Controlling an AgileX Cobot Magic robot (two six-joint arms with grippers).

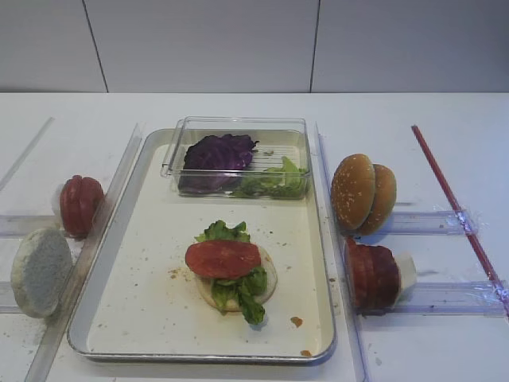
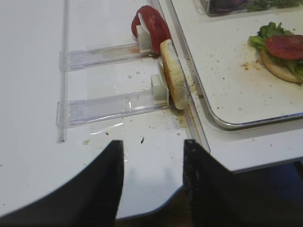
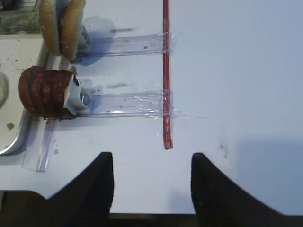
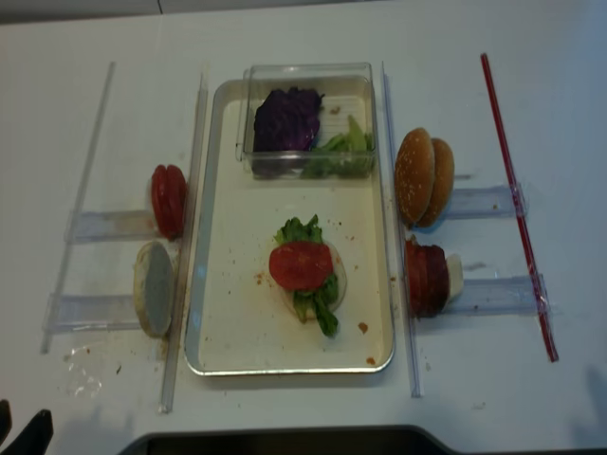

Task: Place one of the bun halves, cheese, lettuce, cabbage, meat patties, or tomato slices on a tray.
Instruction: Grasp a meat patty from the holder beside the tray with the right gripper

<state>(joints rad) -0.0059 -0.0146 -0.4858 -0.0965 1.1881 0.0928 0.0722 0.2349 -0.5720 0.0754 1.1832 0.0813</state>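
Note:
On the tray [image 1: 151, 310] lies a pale bun half [image 1: 270, 274] under lettuce [image 1: 223, 231], with a tomato slice [image 1: 223, 259] on top. Cabbage [image 1: 216, 153] and more lettuce [image 1: 274, 181] fill a clear box at the tray's back. Sesame bun halves [image 1: 362, 193] and meat patties [image 1: 370, 274] stand in racks on the right. Tomato slices [image 1: 79, 205] and a pale bun half [image 1: 40, 272] stand on the left. No cheese is in view. My left gripper [image 2: 152, 144] is open over the table's front edge, short of the pale bun [image 2: 174, 75]. My right gripper [image 3: 152, 156] is open, empty, right of the patties [image 3: 45, 92].
Clear plastic rails [image 1: 111, 199] run along both long sides of the tray. A red strip [image 1: 453, 199] lies on the table at the far right, its near end [image 3: 165, 142] just ahead of my right gripper. Crumbs dot the tray floor.

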